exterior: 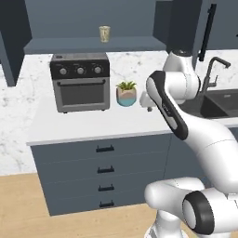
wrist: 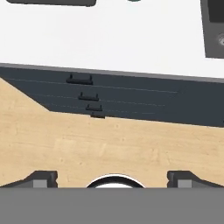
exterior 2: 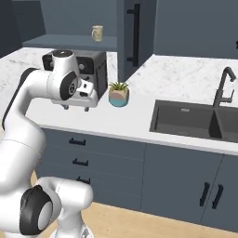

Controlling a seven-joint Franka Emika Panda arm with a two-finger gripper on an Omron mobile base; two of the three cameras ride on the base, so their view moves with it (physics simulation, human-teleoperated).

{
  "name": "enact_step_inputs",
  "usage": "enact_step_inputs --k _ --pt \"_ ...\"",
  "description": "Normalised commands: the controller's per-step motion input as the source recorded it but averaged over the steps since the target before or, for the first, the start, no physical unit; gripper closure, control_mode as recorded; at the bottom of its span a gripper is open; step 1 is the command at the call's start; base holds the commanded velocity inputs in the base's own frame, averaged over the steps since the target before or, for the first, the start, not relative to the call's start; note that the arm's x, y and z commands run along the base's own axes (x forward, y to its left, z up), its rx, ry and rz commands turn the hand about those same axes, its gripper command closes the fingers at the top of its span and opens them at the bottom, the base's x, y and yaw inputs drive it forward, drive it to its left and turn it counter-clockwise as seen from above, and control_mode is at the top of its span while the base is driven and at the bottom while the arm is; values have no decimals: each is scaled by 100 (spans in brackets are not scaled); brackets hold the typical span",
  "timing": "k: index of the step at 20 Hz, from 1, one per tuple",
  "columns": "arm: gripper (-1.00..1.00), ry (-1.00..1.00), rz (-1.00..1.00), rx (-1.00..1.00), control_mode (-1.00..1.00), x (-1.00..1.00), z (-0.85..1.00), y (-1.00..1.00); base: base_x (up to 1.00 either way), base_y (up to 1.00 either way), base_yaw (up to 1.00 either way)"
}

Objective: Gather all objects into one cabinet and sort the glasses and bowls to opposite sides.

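Risk: the lone cream cup [exterior: 104,33] stands on the slate-blue shelf [exterior: 69,45] above the toaster oven [exterior: 80,82], so a reach from here could clip the oven top or the potted plant [exterior: 126,93]. Arm: folded high over the floor in front of the white counter [exterior: 93,123], hand pointing downward. Gripper [wrist: 112,177]: fingers spread wide, nothing between them.

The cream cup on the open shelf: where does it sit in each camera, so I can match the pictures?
Left base view: the cup stands top centre on the shelf, above the toaster oven.
Right base view: the cup stands upper left of centre on the shelf, above the oven and the arm.
Hand view: I cannot find it; this camera looks down at counter edge, drawers and floor.
Shared landmark: the potted plant beside the oven.
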Motion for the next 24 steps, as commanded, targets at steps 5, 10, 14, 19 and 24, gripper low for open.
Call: enact_step_inputs --k 5,10,14,19,24 --pt "-100 0 0 0 100 0 0 0 0 54 0" --pt "-100 0 0 0 100 0 0 0 40 36 -4" --pt "-100 0 0 0 100 0 0 0 100 10 -7" --pt "-100 0 0 0 100 0 0 0 100 2 -7" --pt "-100 0 0 0 100 0 0 0 100 20 -7"
